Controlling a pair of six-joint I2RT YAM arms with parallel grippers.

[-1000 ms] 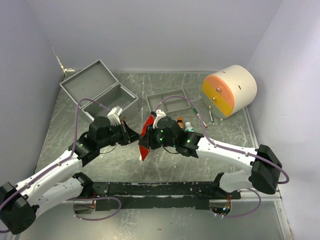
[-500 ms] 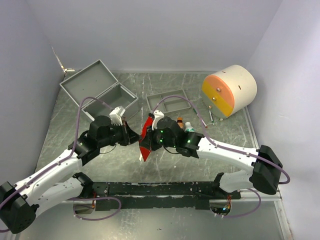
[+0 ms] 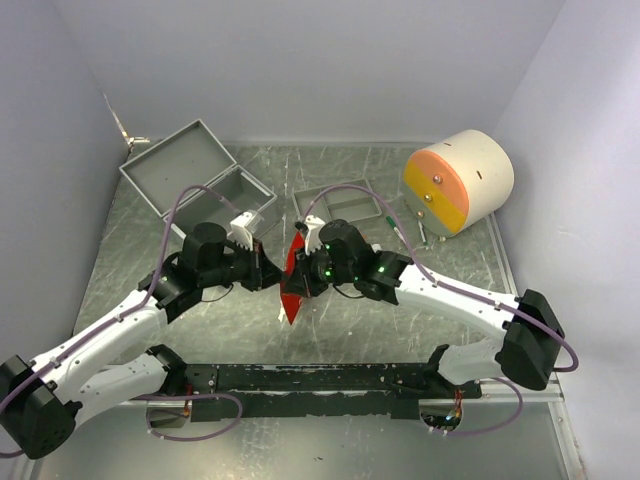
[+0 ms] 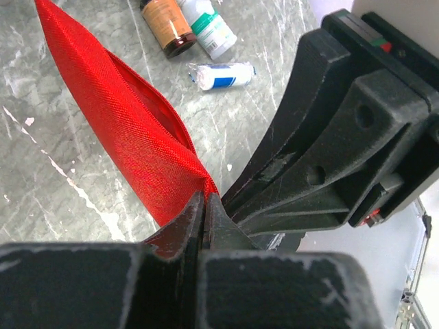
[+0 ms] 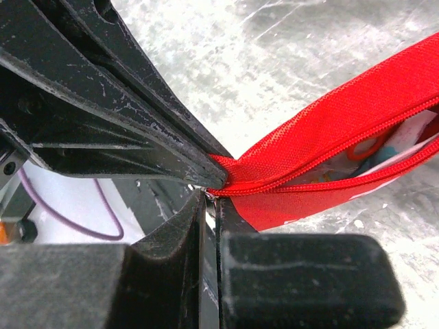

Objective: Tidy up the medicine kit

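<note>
Two arms, one red pouch (image 3: 293, 285) — both are pinching it!
The left gripper (image 4: 204, 205) has its jaws clamped tight on one end of the pouch. The right gripper (image 5: 209, 199) has its jaws closed right beside them, at the partly open zip (image 5: 329, 161) — the medicine kit (image 3: 195, 178) sits lid-open, behind and left of the pouch.

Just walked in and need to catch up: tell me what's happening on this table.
The left gripper and the right gripper are both shut on one end of the red pouch, holding it on edge between them; its zipper is partly open. The medicine kit lies open at the far left. Two bottles and a bandage roll sit loose near the pouch.
</note>
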